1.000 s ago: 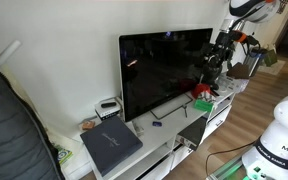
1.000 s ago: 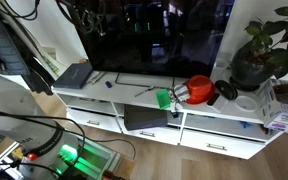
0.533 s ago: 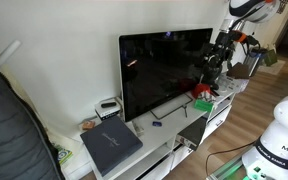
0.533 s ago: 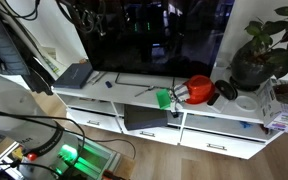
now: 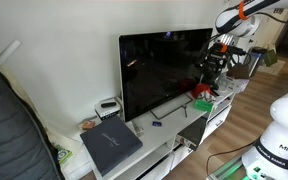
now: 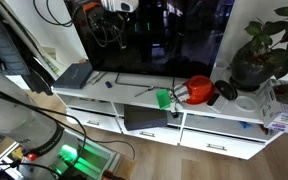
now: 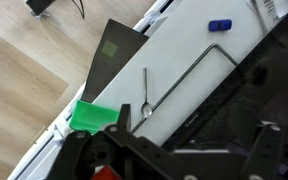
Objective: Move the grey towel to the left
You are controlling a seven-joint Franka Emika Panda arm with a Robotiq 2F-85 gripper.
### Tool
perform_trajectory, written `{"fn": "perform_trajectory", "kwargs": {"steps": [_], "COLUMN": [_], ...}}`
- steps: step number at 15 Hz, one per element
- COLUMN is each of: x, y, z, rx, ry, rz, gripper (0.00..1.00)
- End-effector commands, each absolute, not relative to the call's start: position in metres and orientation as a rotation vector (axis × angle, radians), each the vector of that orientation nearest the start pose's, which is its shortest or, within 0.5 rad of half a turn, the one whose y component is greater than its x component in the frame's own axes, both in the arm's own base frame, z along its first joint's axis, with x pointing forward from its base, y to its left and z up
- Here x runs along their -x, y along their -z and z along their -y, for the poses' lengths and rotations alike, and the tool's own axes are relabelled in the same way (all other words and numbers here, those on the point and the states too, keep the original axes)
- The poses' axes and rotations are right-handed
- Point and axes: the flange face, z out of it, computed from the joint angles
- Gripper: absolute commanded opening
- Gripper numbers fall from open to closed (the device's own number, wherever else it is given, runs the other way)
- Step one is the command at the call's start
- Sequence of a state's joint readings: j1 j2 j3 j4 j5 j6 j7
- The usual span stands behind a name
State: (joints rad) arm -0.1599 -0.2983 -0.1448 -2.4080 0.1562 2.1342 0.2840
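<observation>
The grey towel [image 5: 111,145] lies folded flat at one end of the white TV stand [image 5: 144,140], and it also shows in the other exterior view [image 6: 74,75]. It is out of the wrist view. My gripper [image 5: 213,62] hangs in the air at the far end of the stand, in front of the TV edge and above the red bowl [image 5: 200,93]. It is far from the towel. In the wrist view my gripper [image 7: 184,150] shows as dark fingers spread apart, open and empty.
A large black TV [image 6: 154,40] fills the back of the stand. A green object [image 6: 163,98], a red bowl [image 6: 199,88], a spoon [image 7: 146,95] and a small blue item [image 7: 219,24] lie on the stand. A potted plant [image 6: 259,50] stands at one end.
The arm has come lower and further into one exterior view. The towel and the other objects have not moved.
</observation>
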Motion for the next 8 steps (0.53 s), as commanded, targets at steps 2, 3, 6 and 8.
{"fn": "perform_trajectory", "kwargs": {"steps": [2, 3, 6, 8], "x": [-0.476, -0.483, -0.498, -0.505], "y": [-0.367, -0.352, -0.316, -0.298], "z": [0.174, 0.182, 0.209, 0.224], "rx": [2.704, 2.687, 2.66, 2.648], "ry": [-0.006, -0.018, -0.008, 0.012], "rz": [-1.303, -1.345, -1.434, -1.459], "gripper": [1.0, 1.0, 1.0, 1.0]}}
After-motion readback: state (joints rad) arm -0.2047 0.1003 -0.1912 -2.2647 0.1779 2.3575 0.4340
